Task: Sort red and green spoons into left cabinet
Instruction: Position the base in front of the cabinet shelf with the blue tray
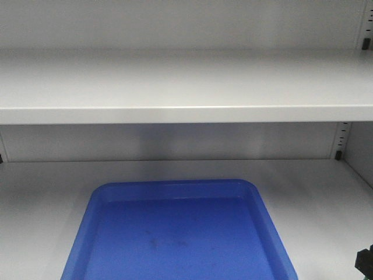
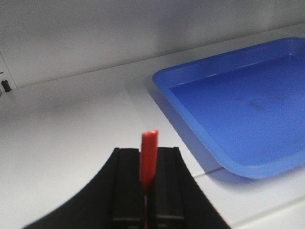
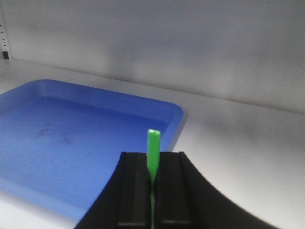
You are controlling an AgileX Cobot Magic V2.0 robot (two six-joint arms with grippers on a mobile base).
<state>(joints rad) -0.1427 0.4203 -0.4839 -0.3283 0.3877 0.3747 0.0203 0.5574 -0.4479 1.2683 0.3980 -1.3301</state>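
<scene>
On the lower shelf of the grey metal cabinet (image 1: 315, 192), front view, a glossy blue tray (image 1: 175, 185) with rounded corners is holding only faint scuffs, its near edge cut off. At the left wrist, the left pincer (image 2: 147, 164) is squeezing the red spoon (image 2: 149, 143), whose bowl is hidden. At the right wrist, the right pincer (image 3: 152, 167) is gripping the green spoon (image 3: 153, 140) near the tray's corner.

Storage room or lab setting, grey metal cabinet (image 1: 175, 87), slotted side rails (image 1: 342, 137), blue plastic tray (image 1: 175, 185)
</scene>
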